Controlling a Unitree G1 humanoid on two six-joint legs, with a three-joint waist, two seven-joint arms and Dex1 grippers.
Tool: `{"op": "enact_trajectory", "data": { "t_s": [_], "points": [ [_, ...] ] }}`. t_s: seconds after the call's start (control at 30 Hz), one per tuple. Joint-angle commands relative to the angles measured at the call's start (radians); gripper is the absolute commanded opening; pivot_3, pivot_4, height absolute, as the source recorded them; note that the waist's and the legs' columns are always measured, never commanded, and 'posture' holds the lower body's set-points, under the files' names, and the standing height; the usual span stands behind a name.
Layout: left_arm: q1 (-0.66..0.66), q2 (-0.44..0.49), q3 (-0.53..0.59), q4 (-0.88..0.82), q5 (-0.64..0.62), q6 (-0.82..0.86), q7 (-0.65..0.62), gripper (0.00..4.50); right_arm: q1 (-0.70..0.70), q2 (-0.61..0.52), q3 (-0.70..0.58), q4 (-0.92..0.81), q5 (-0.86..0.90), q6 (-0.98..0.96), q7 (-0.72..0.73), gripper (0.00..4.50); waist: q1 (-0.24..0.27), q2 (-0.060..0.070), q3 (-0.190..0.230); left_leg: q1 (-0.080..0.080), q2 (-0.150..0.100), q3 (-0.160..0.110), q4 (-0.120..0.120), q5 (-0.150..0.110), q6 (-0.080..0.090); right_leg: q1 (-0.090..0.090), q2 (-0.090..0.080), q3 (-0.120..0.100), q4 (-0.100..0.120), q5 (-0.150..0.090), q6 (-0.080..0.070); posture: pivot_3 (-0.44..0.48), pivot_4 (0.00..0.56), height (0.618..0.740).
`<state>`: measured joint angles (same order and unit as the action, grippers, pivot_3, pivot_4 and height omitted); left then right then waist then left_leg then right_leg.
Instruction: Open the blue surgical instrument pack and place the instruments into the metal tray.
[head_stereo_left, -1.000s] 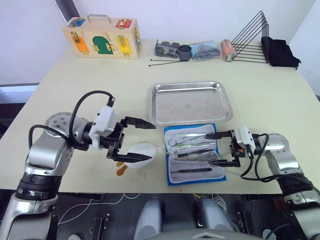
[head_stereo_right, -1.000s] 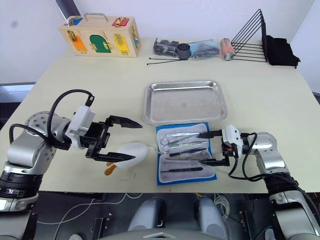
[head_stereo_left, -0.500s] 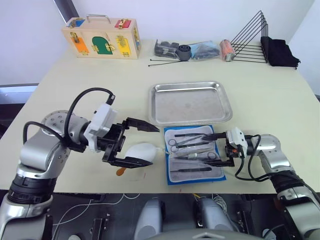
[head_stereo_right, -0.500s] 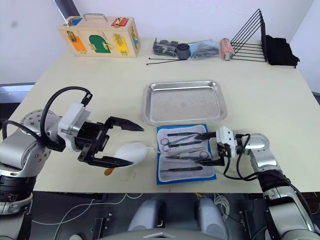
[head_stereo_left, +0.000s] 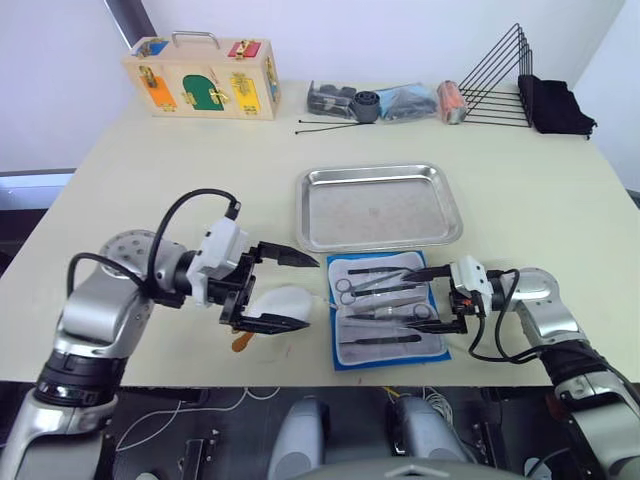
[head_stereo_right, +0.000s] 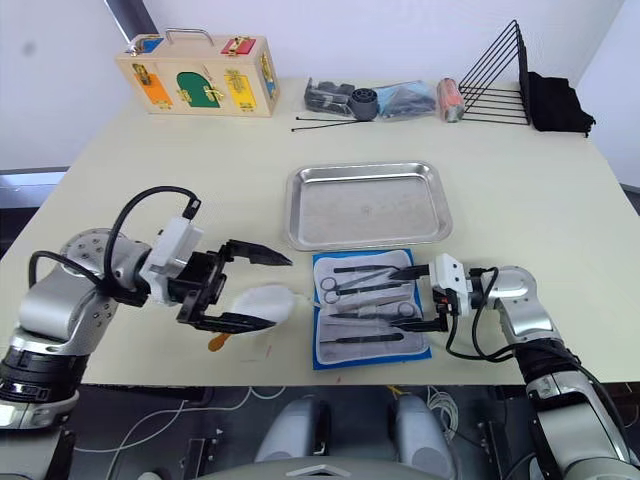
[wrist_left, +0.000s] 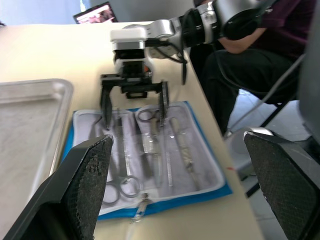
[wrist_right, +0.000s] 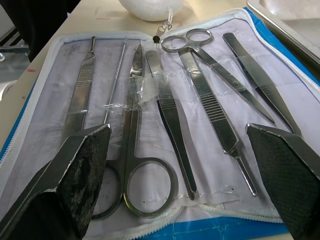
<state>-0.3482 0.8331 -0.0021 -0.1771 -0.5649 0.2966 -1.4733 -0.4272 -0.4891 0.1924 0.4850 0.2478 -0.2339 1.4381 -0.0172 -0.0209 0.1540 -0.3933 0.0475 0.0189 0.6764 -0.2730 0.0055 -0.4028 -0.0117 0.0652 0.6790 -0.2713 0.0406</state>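
Right wrist view has the right gripper (wrist_right: 175, 150) spread wide over the instruments (wrist_right: 170, 100) in the opened blue surgical instrument pack (head_stereo_left: 388, 308), just before the metal tray (head_stereo_left: 380, 206). Centre on one handle (pocket strips may snag) before closing; left gripper (head_stereo_left: 285, 290) hovers open.

I count seven instruments (wrist_right: 165, 107) in one open blue surgical instrument pack (head_stereo_left: 388, 309), one metal tray (head_stereo_left: 380, 206), and two grippers.

Robot test lab: worktable (head_stereo_left: 150, 170) with wooden latch-board box (head_stereo_left: 204, 77).
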Motion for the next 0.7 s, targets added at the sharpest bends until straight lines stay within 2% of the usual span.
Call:
{"op": "enact_trajectory", "data": {
  "t_s": [0.03, 0.1, 0.2, 0.23, 0.27, 0.3, 0.53, 0.63, 0.7],
  "points": [
    [-0.047, -0.035, -0.030, 0.065, 0.053, -0.042, 0.022, 4.43, 0.022, -0.009, 0.045, 0.046, -0.083, 0.024, -0.033, 4.50, -0.002, -0.001, 0.000, 0.000, 0.000, 0.000, 0.000, 0.000, 0.000, 0.000, 0.000, 0.000, 0.000, 0.000, 0.000, 0.000, 0.150, 0.740],
    [-0.068, -0.056, -0.052, 0.108, 0.068, -0.041, 0.018, 4.43, 0.021, -0.006, 0.049, 0.049, -0.084, 0.022, -0.035, 4.50, -0.004, -0.001, 0.000, 0.002, 0.000, 0.000, 0.000, 0.000, 0.000, 0.001, 0.000, 0.000, 0.000, 0.000, 0.000, 0.000, 0.150, 0.740],
    [-0.124, -0.116, -0.095, 0.219, 0.125, -0.094, 0.025, 3.61, 0.015, 0.002, 0.052, 0.053, -0.085, 0.023, -0.041, 4.50, -0.002, -0.001, -0.001, 0.003, 0.000, 0.000, 0.000, 0.000, 0.000, 0.003, 0.001, 0.000, 0.000, 0.000, 0.000, 0.000, 0.150, 0.740],
    [-0.139, -0.134, -0.105, 0.256, 0.150, -0.124, 0.032, 3.13, 0.013, 0.004, 0.052, 0.054, -0.084, 0.023, -0.043, 4.50, -0.004, -0.001, -0.001, 0.004, 0.000, 0.000, 0.000, 0.000, 0.000, 0.003, 0.001, 0.001, 0.000, 0.000, 0.000, 0.000, 0.150, 0.740],
    [-0.150, -0.148, -0.114, 0.287, 0.171, -0.144, 0.036, 2.84, 0.012, 0.006, 0.051, 0.054, -0.084, 0.023, -0.045, 4.50, -0.006, -0.001, -0.001, 0.006, 0.000, 0.001, 0.000, 0.000, 0.000, 0.005, 0.001, 0.001, 0.000, 0.000, 0.000, 0.000, 0.150, 0.740],
    [-0.162, -0.160, -0.126, 0.320, 0.189, -0.158, 0.038, 2.70, 0.011, 0.007, 0.051, 0.054, -0.083, 0.024, -0.046, 4.50, -0.007, -0.001, -0.001, 0.006, 0.000, 0.001, -0.001, 0.000, 0.000, 0.005, 0.001, 0.002, -0.001, 0.000, 0.000, 0.000, 0.150, 0.740],
    [-0.250, -0.262, -0.205, 0.587, 0.315, -0.288, 0.042, 2.70, 0.009, 0.023, 0.053, 0.059, -0.083, 0.021, -0.060, 4.50, -0.023, -0.001, -0.001, 0.009, 0.000, 0.001, -0.003, 0.000, 0.000, 0.007, 0.001, 0.003, -0.001, 0.000, 0.000, 0.000, 0.150, 0.740],
    [-0.299, -0.304, -0.213, 0.696, 0.361, -0.353, 0.069, 1.87, 0.014, 0.028, 0.050, 0.055, -0.078, 0.024, -0.064, 4.50, -0.024, -0.002, -0.001, 0.009, 0.000, 0.001, -0.003, 0.000, 0.000, 0.007, 0.001, 0.003, 0.000, 0.000, 0.000, 0.000, 0.150, 0.740],
    [-0.313, -0.316, -0.217, 0.740, 0.389, -0.386, 0.074, 0.85, 0.021, 0.029, 0.050, 0.049, -0.078, 0.026, -0.068, 4.50, -0.025, -0.002, -0.001, 0.009, 0.000, 0.001, -0.003, 0.000, 0.000, 0.007, 0.001, 0.003, 0.000, 0.000, 0.000, 0.000, 0.150, 0.740]
  ]
}}
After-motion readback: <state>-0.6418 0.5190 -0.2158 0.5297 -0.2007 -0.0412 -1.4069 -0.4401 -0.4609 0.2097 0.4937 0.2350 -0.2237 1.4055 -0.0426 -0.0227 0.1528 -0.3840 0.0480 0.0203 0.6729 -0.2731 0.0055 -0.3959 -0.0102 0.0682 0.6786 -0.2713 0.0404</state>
